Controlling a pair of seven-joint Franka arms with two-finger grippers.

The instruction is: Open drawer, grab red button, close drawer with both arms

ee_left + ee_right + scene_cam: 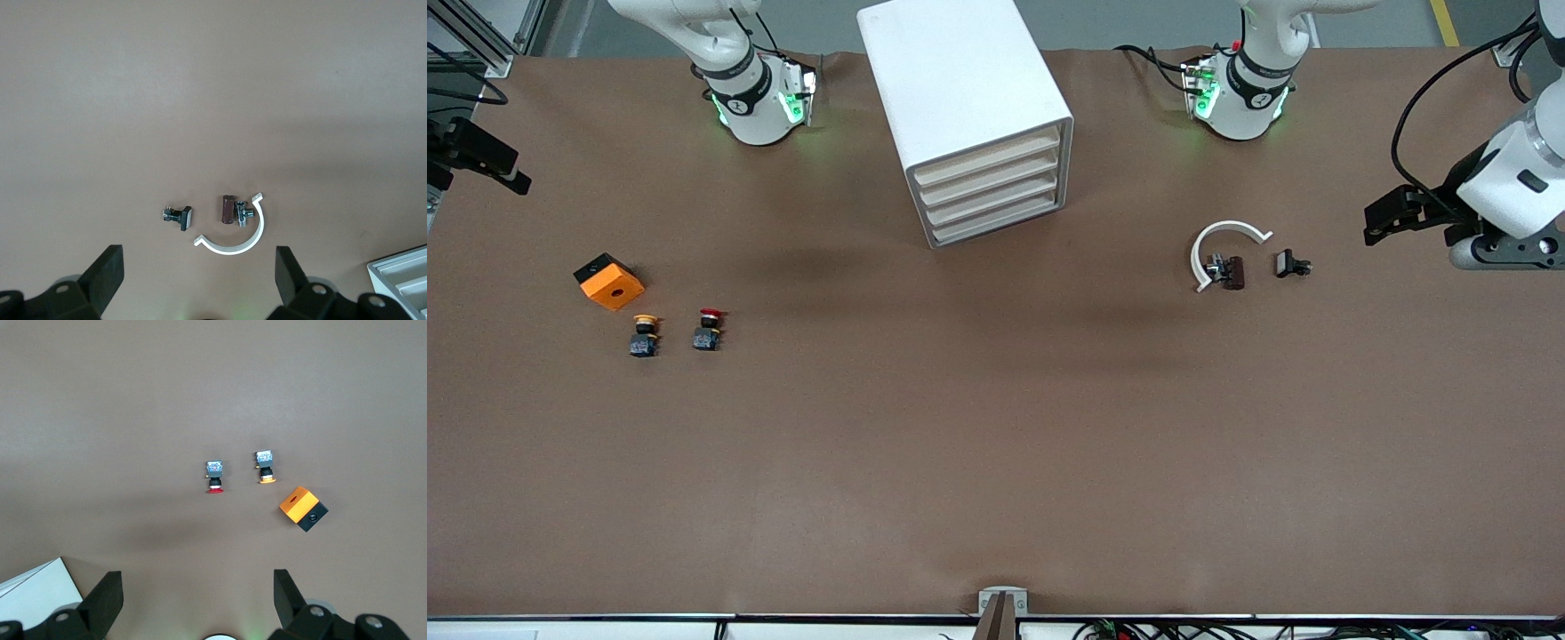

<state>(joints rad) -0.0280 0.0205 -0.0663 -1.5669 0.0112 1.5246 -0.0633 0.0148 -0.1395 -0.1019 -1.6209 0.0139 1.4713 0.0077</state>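
Note:
The white cabinet (pixel 960 80) stands mid-table between the arm bases. Its top drawer (pixel 987 156) is shut, like the three below. The red-capped button (pixel 710 329) lies on the table toward the right arm's end, and shows in the right wrist view (pixel 214 476). My right gripper (pixel 511 178) hangs open and empty high over that end (pixel 197 573). My left gripper (pixel 1374 227) hangs open and empty high over the left arm's end (pixel 198 250). Both are well apart from the cabinet and the button.
A yellow-capped button (pixel 644 335) lies beside the red one, and an orange block (pixel 609 281) farther from the front camera. Toward the left arm's end lie a white C-shaped ring (pixel 1223 244), a brown part (pixel 1232 272) and a small black part (pixel 1289 264).

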